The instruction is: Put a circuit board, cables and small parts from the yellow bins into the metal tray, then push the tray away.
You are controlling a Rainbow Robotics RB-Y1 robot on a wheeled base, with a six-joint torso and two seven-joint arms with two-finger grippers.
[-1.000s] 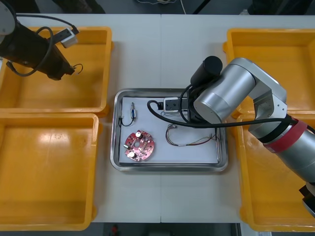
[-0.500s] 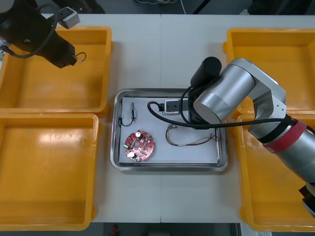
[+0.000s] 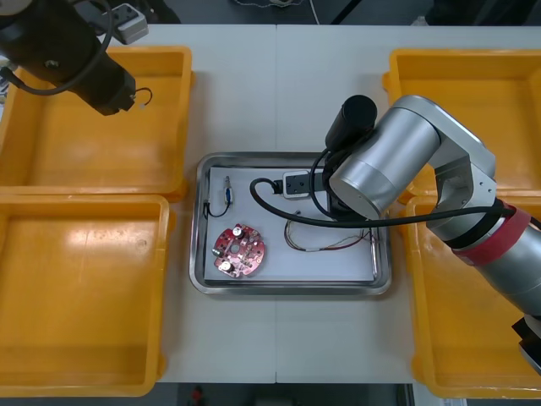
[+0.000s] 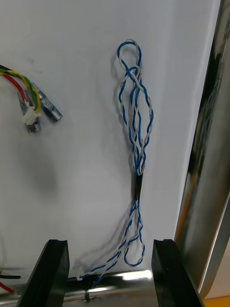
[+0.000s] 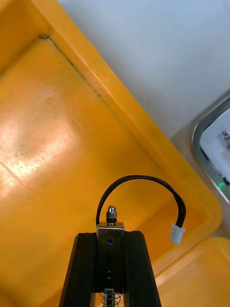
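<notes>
Over the far left yellow bin (image 3: 93, 118) hangs my left gripper (image 3: 127, 97), shut on a small metal part with a black cable (image 3: 144, 96). In the left wrist view the black cable (image 5: 139, 180) arches out from between the closed fingertips of the left gripper (image 5: 110, 235) and ends in a white plug (image 5: 177, 233). My right arm (image 3: 380, 169) covers the far right part of the metal tray (image 3: 201, 224). The right gripper (image 4: 110, 252) is open just above the tray's white floor, with a twisted blue and white cable (image 4: 136, 144) lying loose between its fingers (image 4: 52, 264). A round red circuit board (image 3: 238, 251) lies in the tray.
A red and yellow cable (image 3: 325, 244) lies mid-tray; its plug ends (image 4: 33, 112) rest beside the blue and white one. A small metal part (image 3: 228, 193) lies in the tray's far left corner. The shiny tray wall (image 4: 211, 158) runs close past one right finger. Yellow bins (image 3: 80, 296) flank the tray.
My left gripper has risen and drawn toward the bin's far side with the black cable. The right arm has shifted only slightly over the tray.
</notes>
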